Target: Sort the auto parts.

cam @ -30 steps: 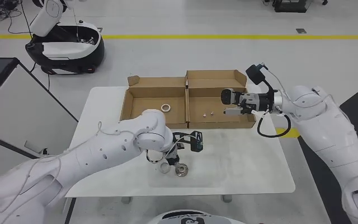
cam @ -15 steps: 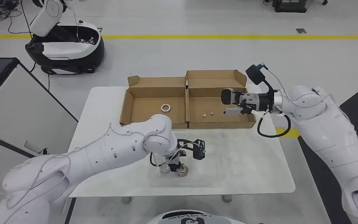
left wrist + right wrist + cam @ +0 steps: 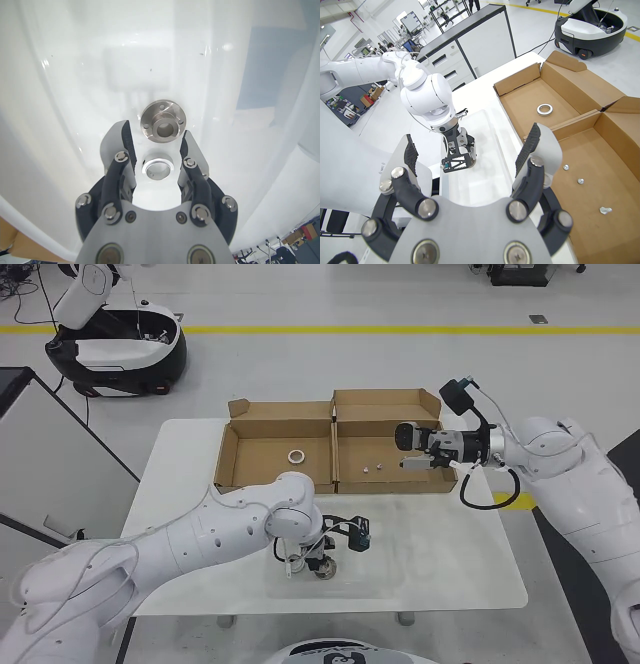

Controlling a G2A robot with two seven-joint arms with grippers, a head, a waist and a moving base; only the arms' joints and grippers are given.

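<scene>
A flanged steel hub (image 3: pixel 163 124) and a smaller aluminium collar (image 3: pixel 157 166) lie on a clear plastic tray (image 3: pixel 75 100). My left gripper (image 3: pixel 156 130) hangs open right above them, the collar between its fingers and the hub at the fingertips. In the top view that gripper (image 3: pixel 310 561) stands near the table's front, with the hub (image 3: pixel 324 570) just beside it. My right gripper (image 3: pixel 472 133) is open and holds nothing; it hovers at the right cardboard box (image 3: pixel 385 444) in the top view (image 3: pixel 412 450).
The left cardboard box (image 3: pixel 260 459) holds a metal ring (image 3: pixel 296 456). The right box holds small bolts (image 3: pixel 367 468) (image 3: pixel 580 181). Both boxes stand side by side at the table's back. A grey cabinet (image 3: pixel 475 42) stands off the table's left.
My left arm has swung toward the table's front and lowered its gripper over the hub and collar, which it now partly hides from above. The right arm has not moved.
</scene>
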